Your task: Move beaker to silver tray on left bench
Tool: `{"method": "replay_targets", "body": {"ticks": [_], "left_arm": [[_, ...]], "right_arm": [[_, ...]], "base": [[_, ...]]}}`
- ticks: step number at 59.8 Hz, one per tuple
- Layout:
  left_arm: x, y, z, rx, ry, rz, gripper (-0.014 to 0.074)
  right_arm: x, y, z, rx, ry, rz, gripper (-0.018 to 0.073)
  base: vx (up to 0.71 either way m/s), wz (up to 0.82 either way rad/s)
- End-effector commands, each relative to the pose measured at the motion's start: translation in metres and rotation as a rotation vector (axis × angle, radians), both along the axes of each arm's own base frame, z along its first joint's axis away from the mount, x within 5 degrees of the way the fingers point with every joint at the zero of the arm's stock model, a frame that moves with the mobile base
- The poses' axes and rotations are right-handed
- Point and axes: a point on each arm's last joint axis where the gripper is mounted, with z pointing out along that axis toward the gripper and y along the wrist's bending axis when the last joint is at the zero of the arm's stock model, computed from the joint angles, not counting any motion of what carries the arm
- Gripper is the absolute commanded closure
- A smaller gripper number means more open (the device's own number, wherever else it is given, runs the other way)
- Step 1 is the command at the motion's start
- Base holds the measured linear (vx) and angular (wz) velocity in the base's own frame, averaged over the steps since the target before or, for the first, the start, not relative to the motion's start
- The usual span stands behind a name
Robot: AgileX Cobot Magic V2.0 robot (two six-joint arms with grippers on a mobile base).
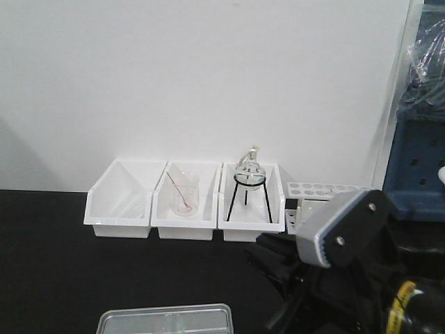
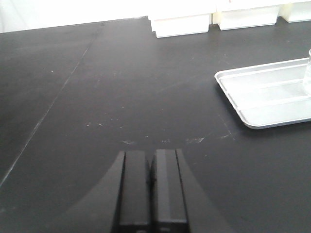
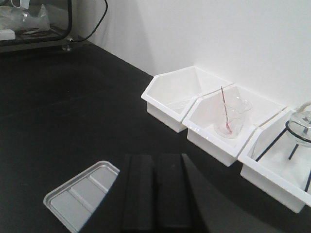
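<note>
1 beaker [image 2: 307, 73] on 1 silver tray [image 2: 262, 94]; 3 white bins [image 1: 184, 200]; both tools [image 2: 151, 187] [image 3: 155, 194] closed, empty

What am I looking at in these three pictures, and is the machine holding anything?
This is a two-armed lab robot. One camera looks forward over a black bench; the other two sit on the wrists, so each shows its own gripper at the bottom. The left gripper and right gripper are both shut and hold nothing. By the wall stand three white bins: one holds a beaker with a stirring rod, another a round flask on a black tripod. Nearer lies a silver tray with a clear beaker at the picture's edge.
</note>
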Motion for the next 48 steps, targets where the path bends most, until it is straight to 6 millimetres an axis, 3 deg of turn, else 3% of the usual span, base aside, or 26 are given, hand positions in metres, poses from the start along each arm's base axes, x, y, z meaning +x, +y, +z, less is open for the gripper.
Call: {"method": "replay_targets", "body": {"ticks": [1,23,39,48], "left_arm": [[0.002,-0.001,0.001,-0.005,-0.067,-0.009,0.0595],[0.002,-0.001,0.001,-0.005,-0.067,-0.009,0.0595],[0.002,-0.001,0.001,-0.005,-0.067,-0.009,0.0595],[0.002,-0.001,0.001,-0.005,-0.067,-0.009,0.0595]], "right_arm": [[-0.015,-0.007,0.013,0.055,-0.063,0.030,0.0528],[-0.026,-0.015,-0.016,0.012,0.000,0.029,0.0529],[-0.030,-0.018,-0.011,0.047,-0.002,0.020,0.0529],[-0.040,-0.036,0.004,0.055,-0.071,-0.053,0.0529]], "base": [[0.00,0.00],[0.00,0.00],[0.00,0.00],[0.00,0.00]]}}
